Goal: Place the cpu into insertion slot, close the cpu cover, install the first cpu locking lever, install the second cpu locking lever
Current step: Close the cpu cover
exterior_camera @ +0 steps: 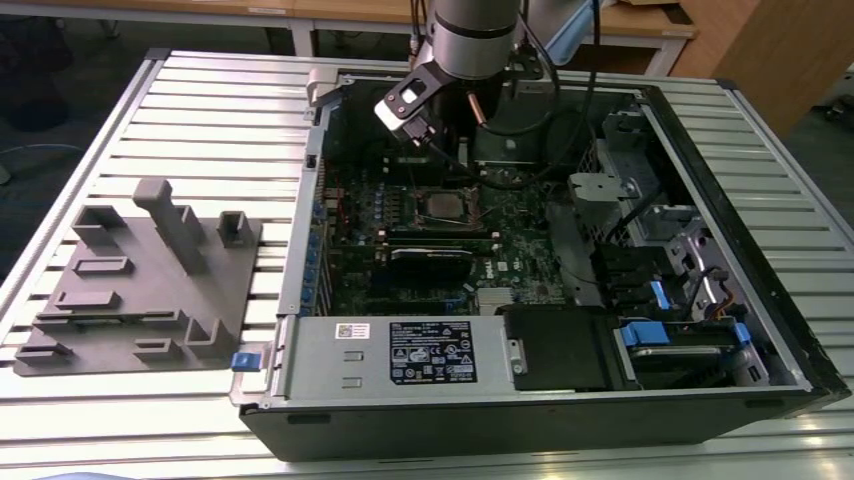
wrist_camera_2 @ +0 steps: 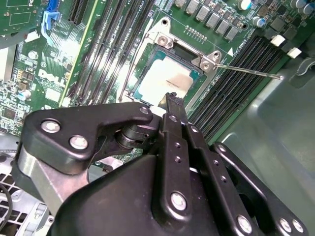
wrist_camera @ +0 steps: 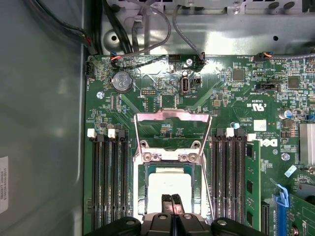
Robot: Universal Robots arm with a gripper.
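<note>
1. CPU (wrist_camera: 170,182) lies flat in the insertion slot (wrist_camera_2: 184,50) on the green motherboard (wrist_camera: 236,98). The board is fixed inside an opened computer case (exterior_camera: 747,200) that lies on its side on the ribbed metal worktop (exterior_camera: 200,100)
2. Its top is a dull, pale grey square. The CPU cover (wrist_camera: 139,191) appears swung up from it as a thin shiny frame, with the chip left uncovered
3. Thin wire levers (wrist_camera: 172,115) stand clear of the socket. In the second wrist view one (wrist_camera_2: 246,70) reaches out as a straight rod over the long black memory slots (wrist_camera: 106,182)
4. The black tool (wrist_camera: 172,200) hovers just above the chip's near edge, its two narrow fingertips together and nothing seen between them
5. The exterior view adds the arm (exterior_camera: 474,30) reaching down into the case, and a grey moulded fixture block (exterior_camera: 147,280) on the worktop at the exterior view's left, just beside the case
</note>
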